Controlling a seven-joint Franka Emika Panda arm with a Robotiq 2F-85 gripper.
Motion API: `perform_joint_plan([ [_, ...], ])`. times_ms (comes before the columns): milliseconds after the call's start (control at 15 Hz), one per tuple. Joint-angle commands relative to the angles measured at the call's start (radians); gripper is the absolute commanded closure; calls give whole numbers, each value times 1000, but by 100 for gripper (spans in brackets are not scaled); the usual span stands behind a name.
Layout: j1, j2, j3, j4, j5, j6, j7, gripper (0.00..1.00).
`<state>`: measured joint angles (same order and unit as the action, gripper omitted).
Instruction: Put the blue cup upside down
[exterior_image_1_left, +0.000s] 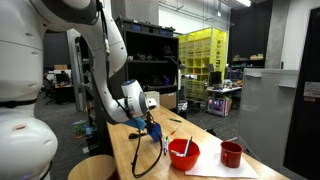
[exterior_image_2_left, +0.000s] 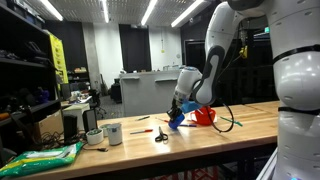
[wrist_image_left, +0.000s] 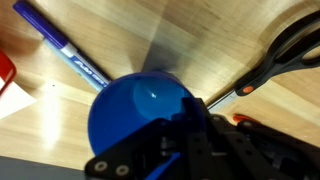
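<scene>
Claw (exterior_image_1_left: 152, 124) clamped tight on the blue cup (wrist_image_left: 135, 105), I hold it over the wooden table (wrist_image_left: 200, 50), between a blue pen (wrist_image_left: 60, 50) and scissors (wrist_image_left: 285, 50) in the wrist view.

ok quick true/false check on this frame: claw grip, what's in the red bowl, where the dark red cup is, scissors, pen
1. The claw is shut on the blue cup. True.
2. The red bowl is empty. False: a pale stick-like thing leans in it.
3. The dark red cup sits inside the red bowl. False: it stands apart, beside the bowl.
4. Scissors lie on the wooden table. True.
5. A blue pen lies on the table near the blue cup. True.
</scene>
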<state>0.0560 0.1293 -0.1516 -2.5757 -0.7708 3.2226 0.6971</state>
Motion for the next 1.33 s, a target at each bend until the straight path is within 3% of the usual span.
perform_joint_plan([
  [0,0,0,0,0,0,0,0,95],
  [533,1,0,0,0,0,0,0,95],
  [600,1,0,0,0,0,0,0,99],
  [800,37,-20,-76,28,-52,14,27,99],
  [1000,106,-35,-211,84,-145,50,60,99],
  [1133,141,-21,-282,111,-172,122,69,99],
  [1267,168,1,-330,95,-113,257,24,99],
])
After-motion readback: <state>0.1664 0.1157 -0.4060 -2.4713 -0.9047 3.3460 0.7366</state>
